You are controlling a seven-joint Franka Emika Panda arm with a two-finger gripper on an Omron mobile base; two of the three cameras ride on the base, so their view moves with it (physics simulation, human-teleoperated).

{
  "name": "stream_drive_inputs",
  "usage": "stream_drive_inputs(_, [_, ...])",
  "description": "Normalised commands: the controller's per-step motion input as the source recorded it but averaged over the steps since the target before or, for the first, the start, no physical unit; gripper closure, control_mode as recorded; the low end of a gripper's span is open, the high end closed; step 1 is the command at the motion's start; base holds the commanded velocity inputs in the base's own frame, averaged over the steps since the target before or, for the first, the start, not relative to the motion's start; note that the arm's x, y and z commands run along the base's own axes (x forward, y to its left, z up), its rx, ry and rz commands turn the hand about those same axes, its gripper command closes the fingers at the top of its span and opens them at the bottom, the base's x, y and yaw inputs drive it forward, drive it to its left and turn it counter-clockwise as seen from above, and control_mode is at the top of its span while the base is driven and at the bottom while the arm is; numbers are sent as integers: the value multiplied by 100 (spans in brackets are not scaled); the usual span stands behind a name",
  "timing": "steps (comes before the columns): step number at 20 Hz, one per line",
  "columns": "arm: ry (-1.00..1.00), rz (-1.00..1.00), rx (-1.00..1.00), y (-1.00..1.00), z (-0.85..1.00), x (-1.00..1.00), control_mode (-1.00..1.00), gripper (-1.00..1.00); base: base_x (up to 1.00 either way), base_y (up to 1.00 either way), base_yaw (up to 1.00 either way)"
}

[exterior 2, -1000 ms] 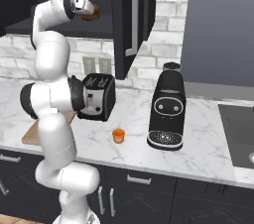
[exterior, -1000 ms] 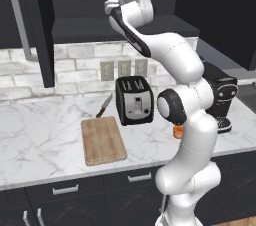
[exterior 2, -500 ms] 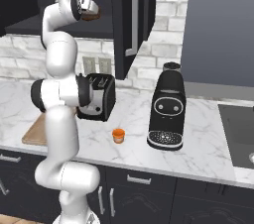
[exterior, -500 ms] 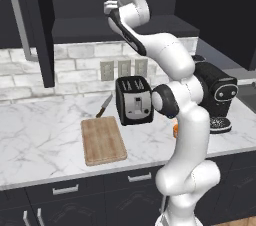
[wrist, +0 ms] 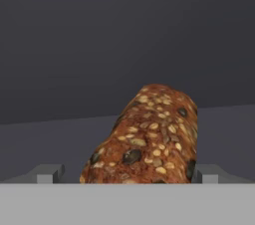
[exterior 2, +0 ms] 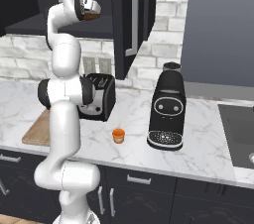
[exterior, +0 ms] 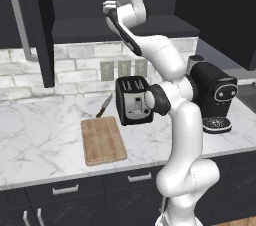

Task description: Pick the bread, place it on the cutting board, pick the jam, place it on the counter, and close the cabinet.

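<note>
Arm reared high — gripper (wrist: 127, 178) level, jaws closed around a piece of bread.

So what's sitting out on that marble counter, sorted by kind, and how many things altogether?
Appliances: 2, the toaster and the coffee machine.
Cutting boards: 1, the cutting board.
Knives: 1, the knife.
Small orange jars: 1, the jam.
Total: 5.

No readable text or labels
</note>
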Motion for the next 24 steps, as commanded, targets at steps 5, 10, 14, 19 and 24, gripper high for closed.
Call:
stream_drive_inputs(5, [0,0,0,0,-6,27,-100,-100,0,0,0])
stream_drive_inputs(10, [0,0,0,0,-9,22,-100,-100,0,0,0])
stream_drive_inputs(14, [0,0,0,0,-15,20,-100,100,0,0,0])
stream_drive_inputs(19, [0,0,-2,0,-21,10,-100,100,0,0,0])
stream_drive_inputs(24, [-3,0,-5,0,-24,-17,-100,100,0,0,0])
